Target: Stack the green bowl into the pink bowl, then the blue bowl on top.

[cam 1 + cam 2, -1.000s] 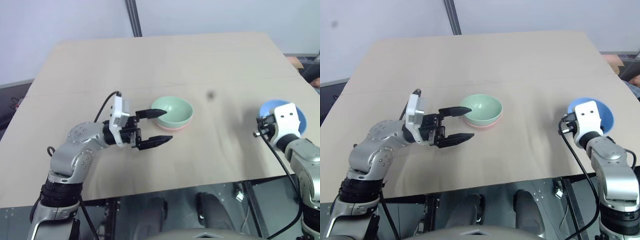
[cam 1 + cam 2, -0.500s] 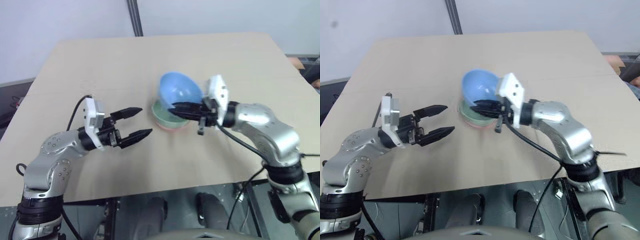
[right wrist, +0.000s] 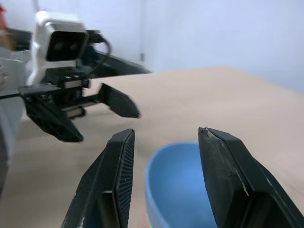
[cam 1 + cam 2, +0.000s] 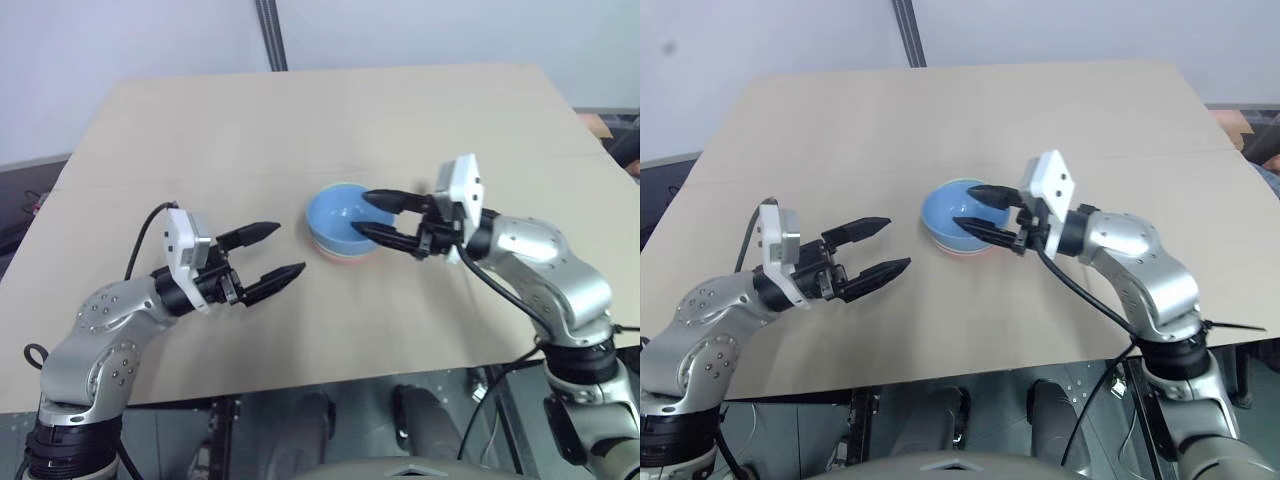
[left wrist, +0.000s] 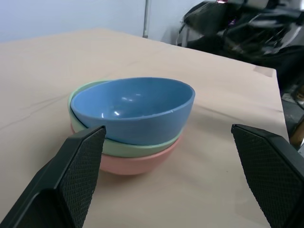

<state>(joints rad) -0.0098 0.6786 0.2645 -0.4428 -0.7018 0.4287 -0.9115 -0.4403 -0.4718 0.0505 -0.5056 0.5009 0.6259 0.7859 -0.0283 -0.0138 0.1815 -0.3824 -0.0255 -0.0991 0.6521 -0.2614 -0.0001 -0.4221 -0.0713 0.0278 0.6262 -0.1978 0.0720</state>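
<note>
blue bowl smooth, round | nested in green bowl | pink bowl lowest

No readable text, labels — none

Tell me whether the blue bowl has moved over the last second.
Yes. The blue bowl has gone from the table's right edge leftward to the middle of the table, and now sits tilted in the green bowl on the pink bowl.

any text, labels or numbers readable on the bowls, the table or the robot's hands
None. The blue bowl, green bowl and pink bowl are plain, the table is bare of print, and the left hand and right hand show no readable marking.
</note>
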